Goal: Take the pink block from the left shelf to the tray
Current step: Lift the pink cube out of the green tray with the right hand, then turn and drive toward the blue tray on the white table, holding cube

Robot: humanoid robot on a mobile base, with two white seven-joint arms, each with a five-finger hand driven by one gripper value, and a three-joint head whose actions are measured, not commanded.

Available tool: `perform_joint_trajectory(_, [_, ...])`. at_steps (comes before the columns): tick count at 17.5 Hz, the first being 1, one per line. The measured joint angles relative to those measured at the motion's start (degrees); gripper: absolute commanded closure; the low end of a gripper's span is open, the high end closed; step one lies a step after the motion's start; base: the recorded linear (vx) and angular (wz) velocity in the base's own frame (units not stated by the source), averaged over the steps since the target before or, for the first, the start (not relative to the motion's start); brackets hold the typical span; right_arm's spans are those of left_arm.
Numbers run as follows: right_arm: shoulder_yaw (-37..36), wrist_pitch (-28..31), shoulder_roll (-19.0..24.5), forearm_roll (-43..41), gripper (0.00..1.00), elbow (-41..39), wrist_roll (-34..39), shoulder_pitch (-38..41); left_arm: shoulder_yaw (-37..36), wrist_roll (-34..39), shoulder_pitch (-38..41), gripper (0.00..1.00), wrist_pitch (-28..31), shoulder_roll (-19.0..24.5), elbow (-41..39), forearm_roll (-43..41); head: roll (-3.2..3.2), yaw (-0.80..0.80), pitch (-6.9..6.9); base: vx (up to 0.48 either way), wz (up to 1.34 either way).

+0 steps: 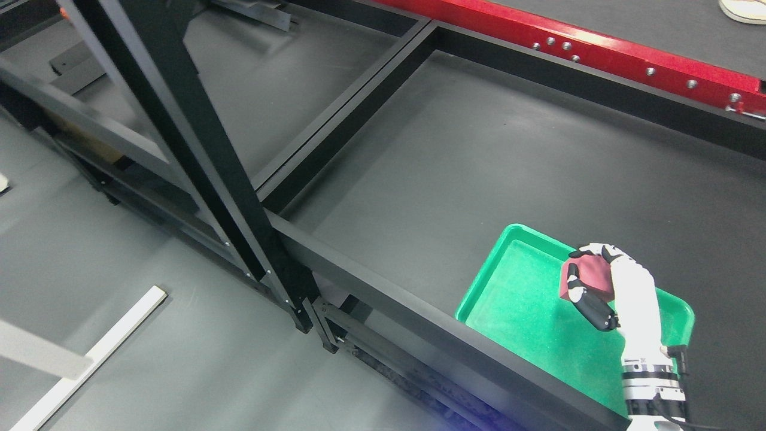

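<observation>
My right hand (589,281) comes up from the bottom right edge, white with black fingers. Its fingers are curled around a dark pink block (589,276), held just above the middle of a green tray (514,305). The tray lies on the dark shelf surface at the lower right, close behind the shelf's front rail. I cannot tell whether the block touches the tray floor. My left arm does not show.
A black shelf frame with a diagonal post (197,149) splits the shelf into a left bay (251,84) and a right bay (508,149). A red beam (598,51) runs along the back. The grey floor with a white strip (96,353) is at lower left.
</observation>
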Motion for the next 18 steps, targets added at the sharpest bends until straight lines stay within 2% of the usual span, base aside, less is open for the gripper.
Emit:
perform_joint_trajectory(11, [-1.9, -3.8, 0.0, -4.7, 0.97, 0.0, -0.7, -0.1, 0.0, 0.0, 0.0, 0.00, 0.0, 0.0, 0.0, 0.0, 0.00, 0.00, 0.00, -0.032, 0.25])
perform_joint_trajectory(18, [-4.0, -5.8, 0.0, -7.6, 0.97, -0.1, -2.7, 0.0, 0.0, 0.0, 0.0, 0.00, 0.0, 0.0, 0.0, 0.0, 0.00, 0.00, 0.00, -0.056, 0.50])
